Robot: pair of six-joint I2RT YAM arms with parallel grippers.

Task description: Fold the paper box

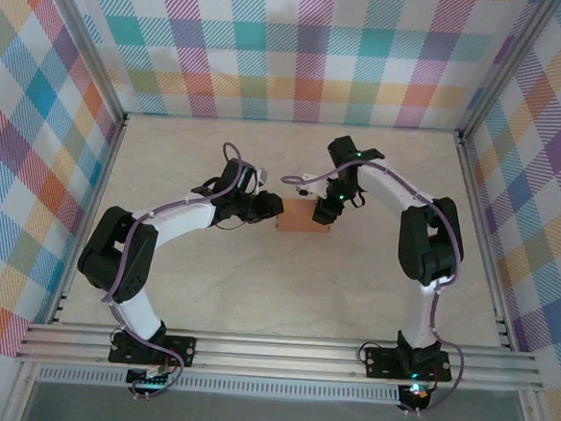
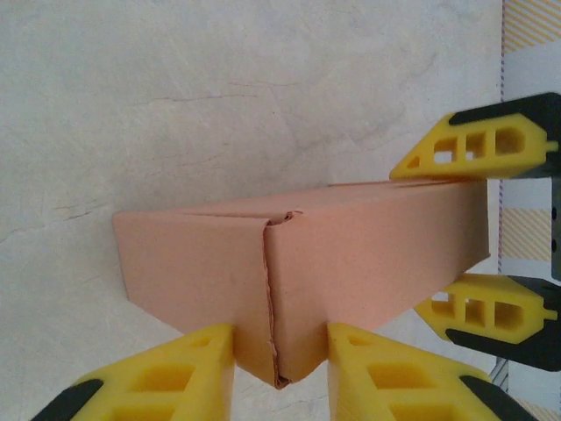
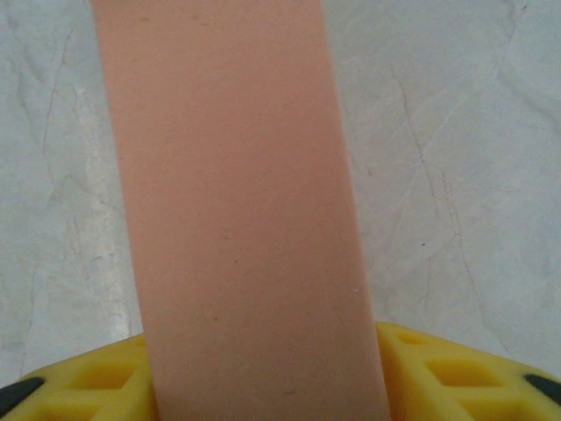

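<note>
The paper box (image 1: pixel 302 217) is a small closed salmon-orange block at the table's middle, between both arms. My left gripper (image 1: pixel 273 207) holds its left end. In the left wrist view the box (image 2: pixel 351 246) shows a vertical seam (image 2: pixel 270 289), and its near corner is pinched in my left gripper (image 2: pixel 280 373) between the yellow fingers (image 2: pixel 166 377). My right gripper (image 1: pixel 324 214) is closing on the right end, and its fingers (image 2: pixel 478 145) are around the box's far end on both sides. In the right wrist view a plain box face (image 3: pixel 241 210) runs up from my right gripper (image 3: pixel 263 386).
The beige table (image 1: pixel 285 288) is ringed by plaid walls (image 1: pixel 301 48). Aluminium rails (image 1: pixel 280 350) run along the near edge by the arm bases, and metal posts (image 1: pixel 479 195) border the right side.
</note>
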